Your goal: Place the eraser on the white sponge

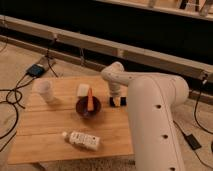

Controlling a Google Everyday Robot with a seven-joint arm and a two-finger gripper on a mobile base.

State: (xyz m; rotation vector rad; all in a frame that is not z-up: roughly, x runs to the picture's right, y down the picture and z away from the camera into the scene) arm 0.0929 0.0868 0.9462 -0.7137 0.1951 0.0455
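The white sponge [83, 90] lies on the wooden table [50, 127], just behind the dark bowl [88, 107]. My gripper [117, 101] points down at the table's right edge, to the right of the bowl and a little right of the sponge. Dark shapes sit at its tip, low over the wood. I cannot tell the eraser apart from them, so it is hidden or not separately visible.
An orange stick [90, 98] stands in the bowl. A white cup [44, 91] is at the table's left back. A long white bottle [82, 140] lies near the front edge. My white arm [152, 115] fills the right side. Cables [10, 100] lie on the floor at left.
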